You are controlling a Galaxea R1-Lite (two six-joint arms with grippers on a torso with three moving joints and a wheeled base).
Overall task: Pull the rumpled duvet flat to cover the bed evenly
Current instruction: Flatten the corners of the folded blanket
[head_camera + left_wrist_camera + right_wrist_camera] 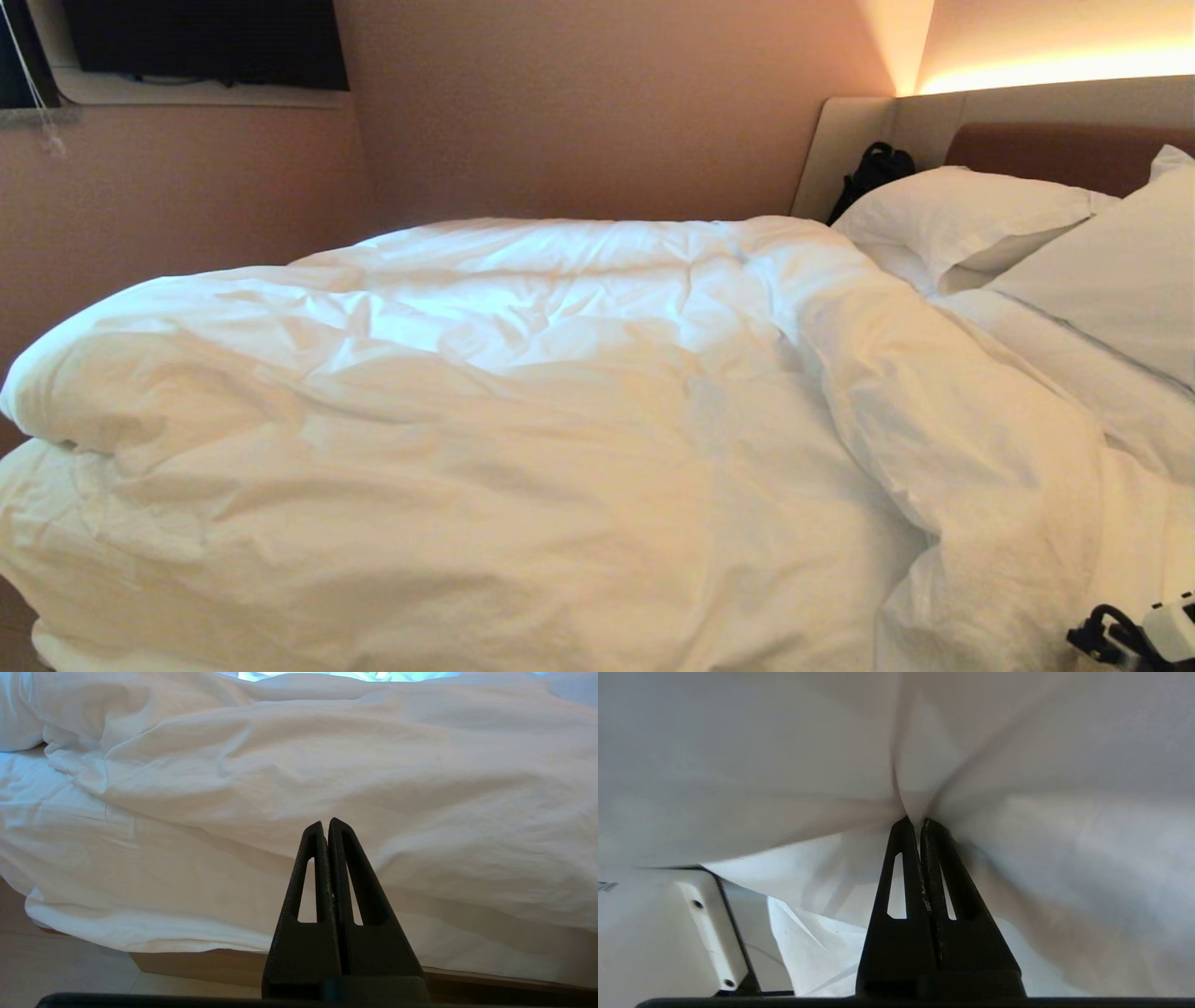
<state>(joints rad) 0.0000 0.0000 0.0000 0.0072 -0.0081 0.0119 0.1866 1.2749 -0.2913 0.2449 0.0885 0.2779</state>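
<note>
The duvet (523, 392) lies heaped and creased across the bed, bunched into a thick ridge running toward the near right corner. It leaves the pillow end of the bed (1055, 154) uncovered. My right gripper (915, 820) is shut on a pinch of the duvet (1017, 765), and folds fan out from its tips. Only part of my right arm (1134, 635) shows in the head view, at the bottom right corner. My left gripper (325, 822) is shut and holds nothing. It hangs low beside the bed, facing the duvet (327, 765) where it drapes over the wooden base (201, 966).
Two white pillows (952, 219) (1120, 271) lean at the headboard on the right. A black bag (873, 173) sits in the corner behind them. A pinkish wall runs along the bed's far side, with a dark screen (205, 42) high on the adjoining wall at the bed's foot. Pale floor (60, 970) shows below the base.
</note>
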